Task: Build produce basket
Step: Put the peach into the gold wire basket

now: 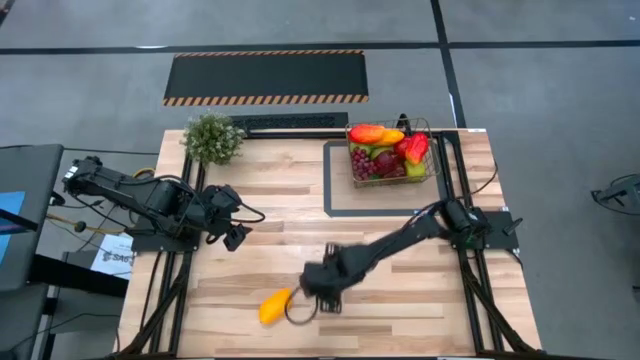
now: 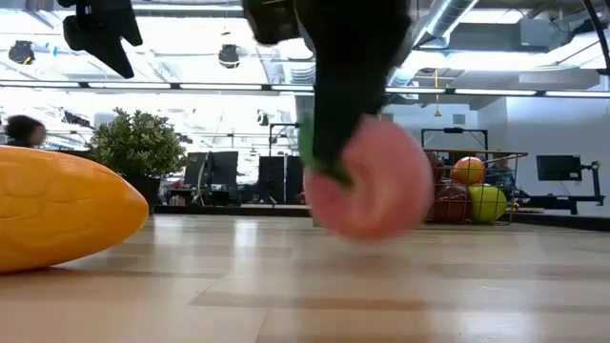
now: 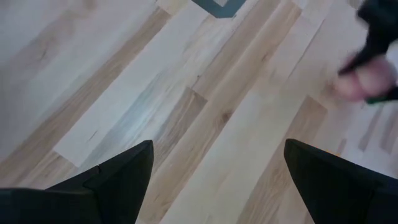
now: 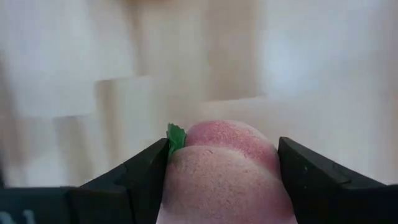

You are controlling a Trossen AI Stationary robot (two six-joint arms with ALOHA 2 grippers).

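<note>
Right gripper point(image 4: 221, 180) is down at the near edge of the light wooden table point(image 1: 250, 200), fingers pinching a fuzzy pink toy peach point(image 4: 227, 165) with a green leaf. A yellow-orange toy mango point(image 1: 273, 306) lies just beside it. The dark wire-mesh basket point(image 1: 392, 152), already full of fruit, sits at the far right. Left gripper point(image 3: 214, 180) hovers over bare wood, fingers spread.

bright, even overhead light; heavy motion blur close to the cameras.

lit from ceiling strips glaring white in the low view, with only soft, faint shadows on the wooden surface point(image 1: 300, 210). pink peach point(image 2: 372, 186) smeared by motion in the low and left wrist views, sharper in the right wrist view against streaked planks. yellow fruit point(image 2: 57, 210) soft and oversized at the low frame edge.
</note>
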